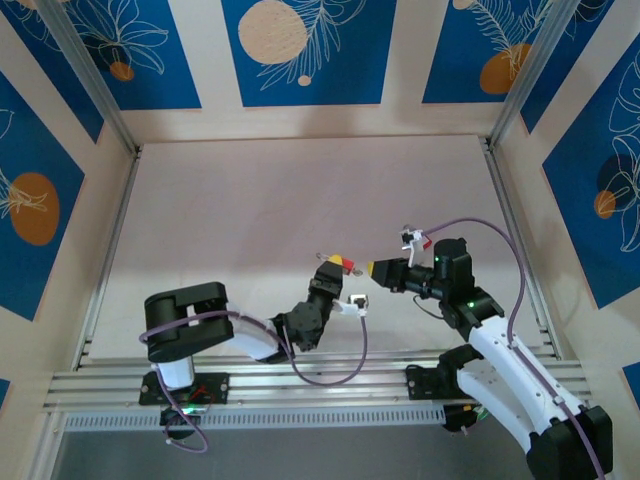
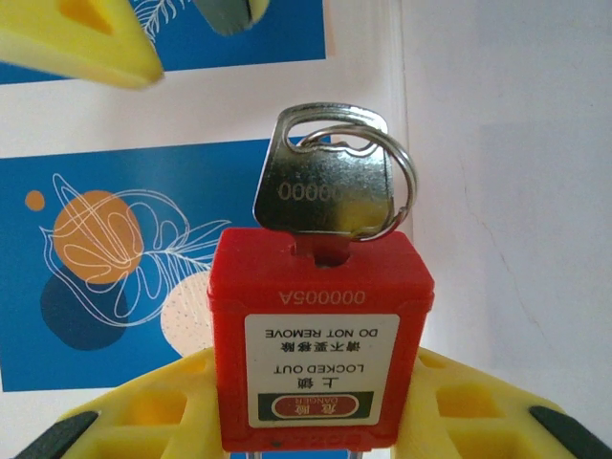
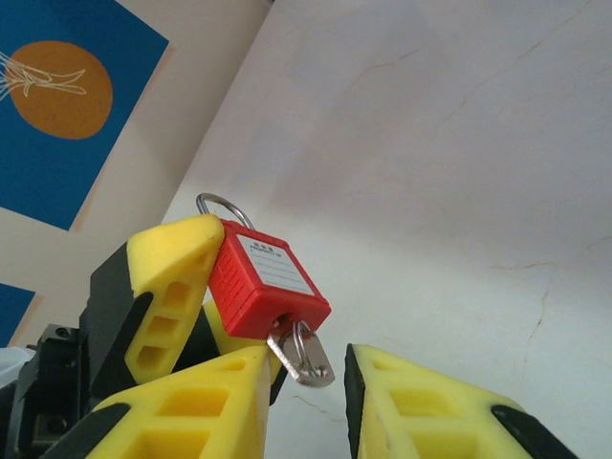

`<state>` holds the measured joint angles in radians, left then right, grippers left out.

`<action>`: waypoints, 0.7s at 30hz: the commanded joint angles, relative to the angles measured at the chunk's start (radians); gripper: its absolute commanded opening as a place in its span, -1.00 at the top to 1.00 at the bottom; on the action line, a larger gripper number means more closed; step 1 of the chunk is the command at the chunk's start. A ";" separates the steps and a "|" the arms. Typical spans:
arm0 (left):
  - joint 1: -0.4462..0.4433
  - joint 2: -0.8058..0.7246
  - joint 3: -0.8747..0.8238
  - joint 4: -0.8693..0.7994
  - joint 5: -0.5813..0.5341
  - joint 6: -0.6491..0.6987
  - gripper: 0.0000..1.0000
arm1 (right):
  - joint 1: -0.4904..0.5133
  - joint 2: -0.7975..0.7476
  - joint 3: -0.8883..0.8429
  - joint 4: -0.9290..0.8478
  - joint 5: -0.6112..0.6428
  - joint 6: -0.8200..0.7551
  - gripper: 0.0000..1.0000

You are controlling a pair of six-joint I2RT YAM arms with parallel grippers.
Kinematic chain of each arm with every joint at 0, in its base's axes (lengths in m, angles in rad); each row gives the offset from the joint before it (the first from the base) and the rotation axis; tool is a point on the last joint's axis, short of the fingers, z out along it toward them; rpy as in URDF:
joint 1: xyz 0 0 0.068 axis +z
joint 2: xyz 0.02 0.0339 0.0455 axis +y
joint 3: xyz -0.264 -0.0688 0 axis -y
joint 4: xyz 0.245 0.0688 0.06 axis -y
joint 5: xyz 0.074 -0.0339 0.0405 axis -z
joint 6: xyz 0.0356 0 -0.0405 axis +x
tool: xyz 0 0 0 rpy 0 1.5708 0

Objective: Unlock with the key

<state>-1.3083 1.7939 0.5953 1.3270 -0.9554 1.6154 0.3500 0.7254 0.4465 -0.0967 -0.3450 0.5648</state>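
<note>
The left gripper (image 1: 336,268) is clamped on the red padlock (image 2: 320,354), a yellow finger (image 2: 143,411) pressed to each side of its body, holding it off the table (image 1: 300,190) just right of centre and toward the near edge. The lock's white label (image 2: 320,368) sits upside down to the left wrist camera and reads "DO NOT REMOVE" and "LOCKED OUT" with a row of Chinese characters and a red oval whose word is too small to make out. An embossed serial, mostly zeros, runs along the body above it. The key (image 2: 325,191) stands in the keyhole, stamped with zeros partly covered by its split ring (image 2: 406,182). The steel shackle (image 3: 215,206) pokes out at the other end, behind the gripping finger. Just to the right, the right gripper (image 3: 308,382) faces the lock with its jaws drawn narrow but still gapped. The key hangs in line with that gap, not clamped. Blue leaf-print panels (image 1: 300,50) line the far wall.
</note>
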 commanded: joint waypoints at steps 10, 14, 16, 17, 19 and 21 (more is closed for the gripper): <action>-0.013 0.031 -0.001 0.080 -0.023 0.010 0.59 | 0.049 0.046 -0.013 0.051 -0.031 -0.032 0.53; -0.014 0.029 0.001 0.079 -0.024 0.003 0.60 | 0.063 0.050 -0.016 0.039 -0.014 -0.040 0.52; -0.013 0.027 0.001 0.080 -0.023 0.003 0.60 | 0.066 0.050 -0.020 0.042 -0.013 -0.038 0.51; -0.014 0.027 0.003 0.079 -0.023 0.003 0.60 | 0.067 0.052 -0.020 0.044 -0.013 -0.037 0.50; -0.014 0.025 0.003 0.079 -0.023 0.001 0.60 | 0.072 0.055 -0.016 0.036 -0.013 -0.043 0.49; -0.014 0.024 0.003 0.080 -0.025 0.004 0.60 | 0.074 0.055 -0.017 0.034 -0.008 -0.043 0.49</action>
<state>-1.3117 1.8214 0.5953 1.3472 -0.9558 1.6260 0.4137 0.7765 0.4427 -0.0635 -0.3481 0.5426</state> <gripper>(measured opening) 0.356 0.256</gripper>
